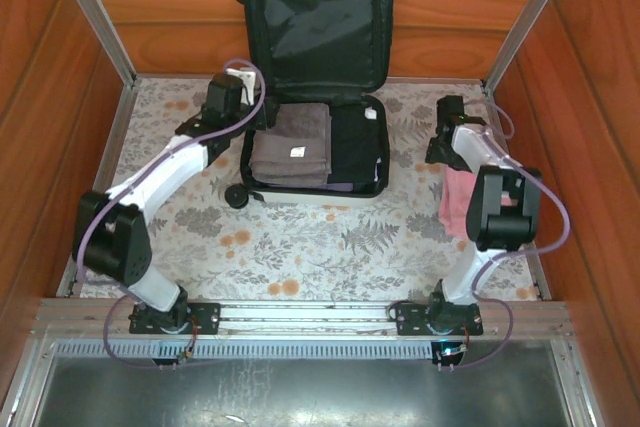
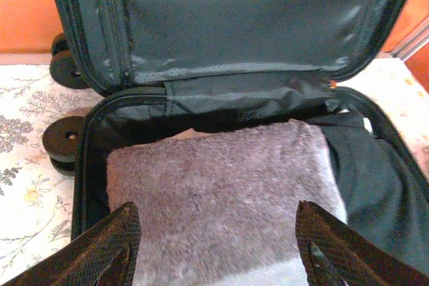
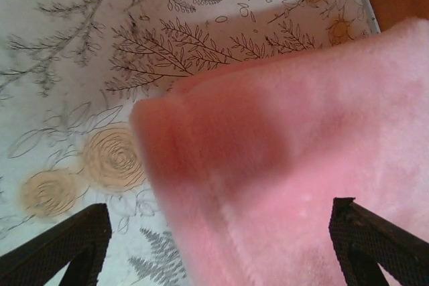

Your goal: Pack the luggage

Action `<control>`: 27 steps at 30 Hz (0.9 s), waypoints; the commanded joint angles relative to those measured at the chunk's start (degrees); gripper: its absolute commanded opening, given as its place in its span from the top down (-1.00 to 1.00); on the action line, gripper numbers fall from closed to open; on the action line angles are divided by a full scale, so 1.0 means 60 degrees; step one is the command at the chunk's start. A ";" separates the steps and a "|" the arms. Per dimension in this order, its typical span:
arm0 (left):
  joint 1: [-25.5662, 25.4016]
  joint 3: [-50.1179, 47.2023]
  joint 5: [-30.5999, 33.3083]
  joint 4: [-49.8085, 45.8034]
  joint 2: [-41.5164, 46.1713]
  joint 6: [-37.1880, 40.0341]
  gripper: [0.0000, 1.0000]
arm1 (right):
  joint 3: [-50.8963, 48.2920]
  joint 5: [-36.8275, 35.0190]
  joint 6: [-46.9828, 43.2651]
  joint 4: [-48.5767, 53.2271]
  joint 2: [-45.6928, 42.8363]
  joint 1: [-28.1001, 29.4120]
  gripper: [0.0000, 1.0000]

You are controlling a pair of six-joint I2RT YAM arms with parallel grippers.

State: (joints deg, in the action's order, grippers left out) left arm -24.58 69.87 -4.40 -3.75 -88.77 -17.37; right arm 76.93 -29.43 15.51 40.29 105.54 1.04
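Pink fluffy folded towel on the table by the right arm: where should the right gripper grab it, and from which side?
Grip the pink fluffy folded towel at its rounded folded edge, right gripper descending from above. It lies flat on the floral table cover, so there's little for a side approach to pinch; the fold bulges up, and the open jaws straddle it.

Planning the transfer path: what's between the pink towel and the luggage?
Bare floral table cover between pink towel and luggage; top view shows it.

White luggage point(image 1: 310, 97), lying open, black lining
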 commanded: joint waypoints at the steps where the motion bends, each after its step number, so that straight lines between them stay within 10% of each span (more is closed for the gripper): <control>1: -0.0399 -0.0781 0.0139 0.0344 0.0676 0.0076 -0.29 | 0.0715 -0.0705 -0.0238 0.1238 0.0788 -0.0036 -0.80; 12: -0.0957 -0.2044 -0.0315 0.0758 0.1041 -0.0478 -0.28 | 0.1193 0.0257 -0.0767 0.1016 0.2718 -0.1631 -0.48; 18: -0.1382 -0.2282 -0.0352 0.0783 0.1209 -0.0533 -0.26 | 0.1844 0.0546 -0.1333 0.1315 0.3312 -0.1586 0.27; 22: -0.1827 -0.2434 -0.0306 0.0786 0.1486 -0.0752 -0.49 | 0.1366 0.1701 -0.1732 0.0601 0.2567 -0.1316 0.95; 27: -0.2487 -0.2193 -0.1175 0.0886 0.1247 -0.0885 -1.00 | -0.0021 0.3922 -0.1459 -0.0775 0.0491 -0.1020 1.00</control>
State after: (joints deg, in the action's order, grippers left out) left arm -37.74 55.64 -7.46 0.23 -81.30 -21.52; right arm 80.68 -19.59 6.31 40.45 114.69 -7.29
